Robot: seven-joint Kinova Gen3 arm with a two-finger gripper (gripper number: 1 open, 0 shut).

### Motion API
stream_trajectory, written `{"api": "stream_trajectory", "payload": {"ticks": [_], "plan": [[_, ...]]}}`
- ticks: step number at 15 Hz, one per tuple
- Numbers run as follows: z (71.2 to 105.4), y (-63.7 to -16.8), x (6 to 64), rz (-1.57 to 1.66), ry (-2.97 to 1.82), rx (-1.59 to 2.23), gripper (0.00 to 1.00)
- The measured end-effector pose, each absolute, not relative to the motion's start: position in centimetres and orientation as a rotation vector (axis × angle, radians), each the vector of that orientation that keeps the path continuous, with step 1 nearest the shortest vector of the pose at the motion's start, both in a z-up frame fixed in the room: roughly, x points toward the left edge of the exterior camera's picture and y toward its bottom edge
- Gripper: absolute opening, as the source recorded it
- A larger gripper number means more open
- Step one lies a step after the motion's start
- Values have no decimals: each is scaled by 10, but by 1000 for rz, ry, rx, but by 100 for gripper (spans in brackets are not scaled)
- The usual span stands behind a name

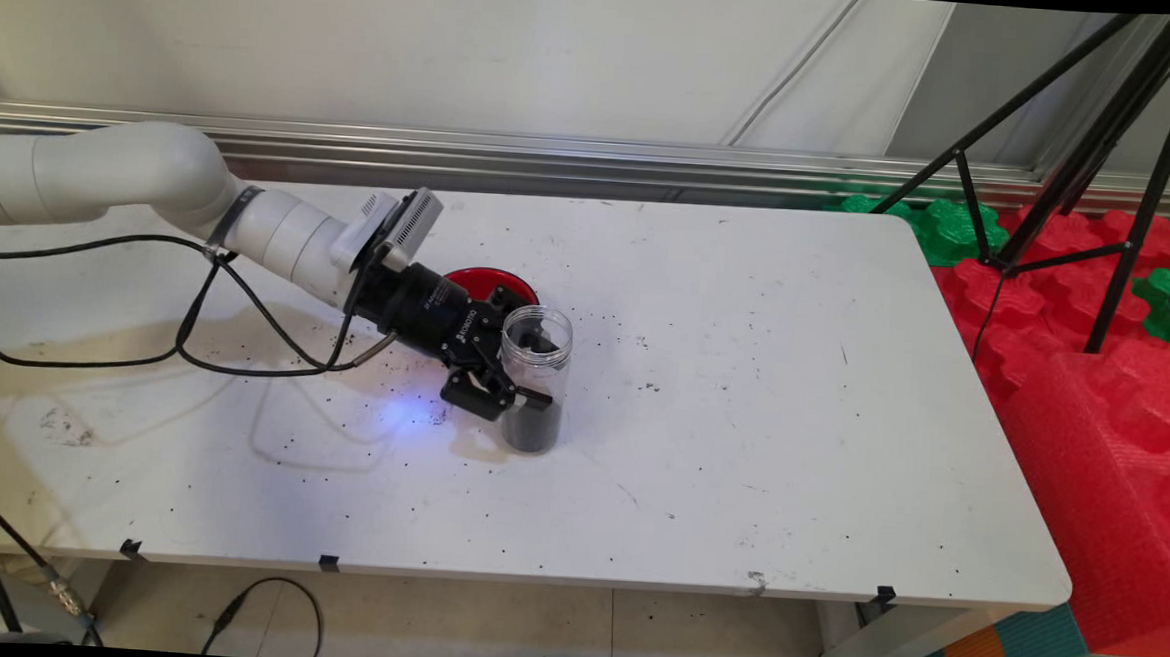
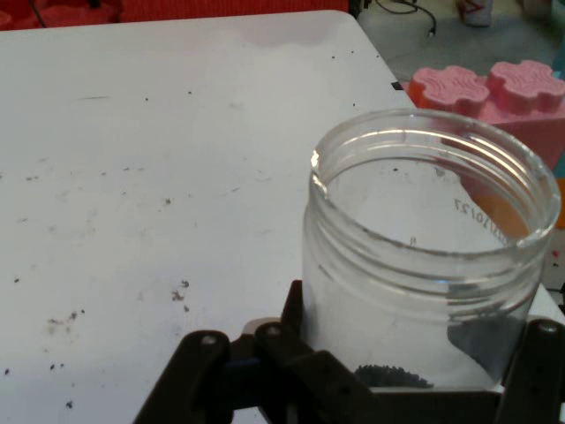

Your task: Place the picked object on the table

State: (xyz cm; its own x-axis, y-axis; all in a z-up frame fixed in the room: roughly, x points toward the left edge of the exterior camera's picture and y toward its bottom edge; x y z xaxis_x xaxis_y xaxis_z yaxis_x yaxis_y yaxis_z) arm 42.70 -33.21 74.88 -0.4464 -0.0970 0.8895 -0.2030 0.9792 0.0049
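The black two-finger claw (image 1: 520, 385) is seen clenched around a clear, lidless plastic jar (image 1: 536, 376), one finger pressed against each side of its lower body. The jar is held upright on the white tabletop (image 1: 742, 397), at about the tabletop's middle, and a layer of dark granular matter (image 1: 532, 428) is seen in its bottom part. In the hand view the jar's threaded open mouth (image 2: 434, 185) is seen from just above the fingers (image 2: 296, 349), with the dark granules (image 2: 393, 377) visible through the wall near the base.

A red round disc (image 1: 487, 282) is partly hidden behind the claw's body, at about eleven o'clock from the jar. The white arm (image 1: 152, 191) is extended from the nine o'clock side, with black cables (image 1: 194, 338) draped beneath it onto the tabletop. Small dark specks (image 1: 647, 385) are scattered across the surface around the jar.

Red and green interlocking foam blocks (image 1: 1096, 325) are stacked off the tabletop's edge at three o'clock, where the black legs of a tripod (image 1: 1084, 164) are planted.
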Motion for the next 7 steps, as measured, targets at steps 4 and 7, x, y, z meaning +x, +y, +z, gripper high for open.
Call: {"api": "stream_trajectory", "payload": {"ticks": [4, 7], "plan": [[748, -331, 429, 125, -2041, 210, 100], [748, -330, 431, 125, -2043, 209, 100]]}}
